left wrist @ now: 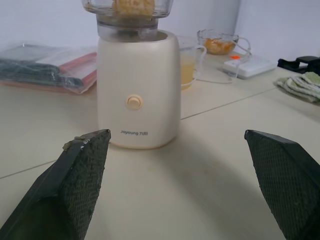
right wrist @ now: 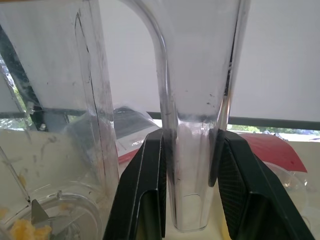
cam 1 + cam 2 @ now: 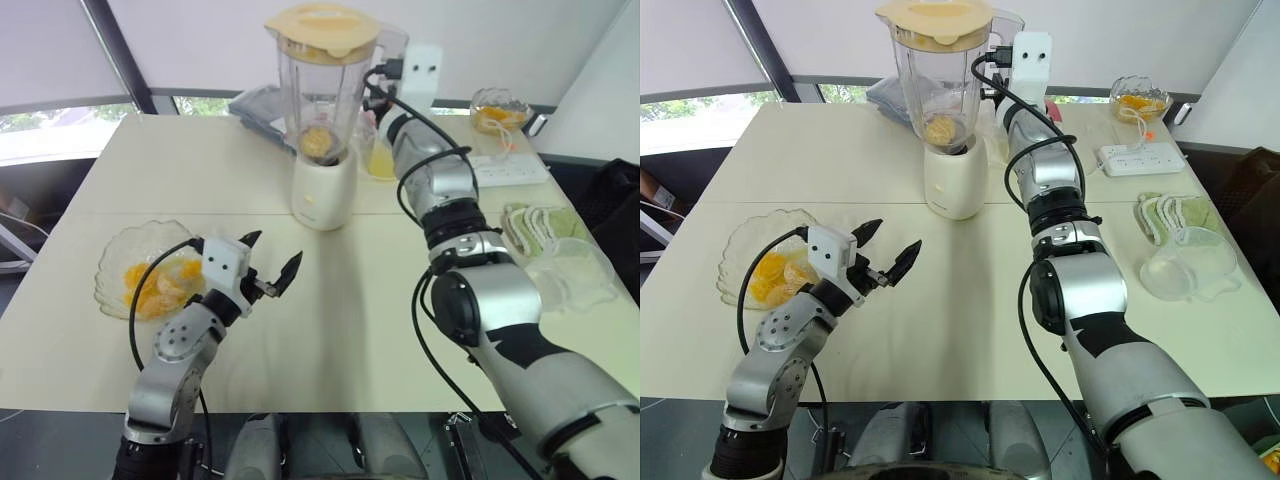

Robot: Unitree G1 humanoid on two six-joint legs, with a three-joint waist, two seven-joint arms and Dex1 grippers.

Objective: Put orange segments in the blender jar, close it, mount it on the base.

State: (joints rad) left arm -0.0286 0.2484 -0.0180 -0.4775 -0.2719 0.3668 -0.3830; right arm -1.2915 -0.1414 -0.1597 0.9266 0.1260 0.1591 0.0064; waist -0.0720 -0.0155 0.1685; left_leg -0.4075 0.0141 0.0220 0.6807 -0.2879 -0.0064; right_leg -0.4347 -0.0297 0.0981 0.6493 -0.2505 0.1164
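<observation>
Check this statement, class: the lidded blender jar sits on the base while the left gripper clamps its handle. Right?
Wrong arm. The right gripper clamps the handle, as the right wrist view shows. The blender jar is lidded and sits on the base.

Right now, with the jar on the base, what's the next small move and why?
Probably open the right end effector and back it away. Its fingers clamp the blender jar by the handle, the jar already sits on the base with the lid on and orange segments inside. The left end effector hangs open, clear of it.
</observation>
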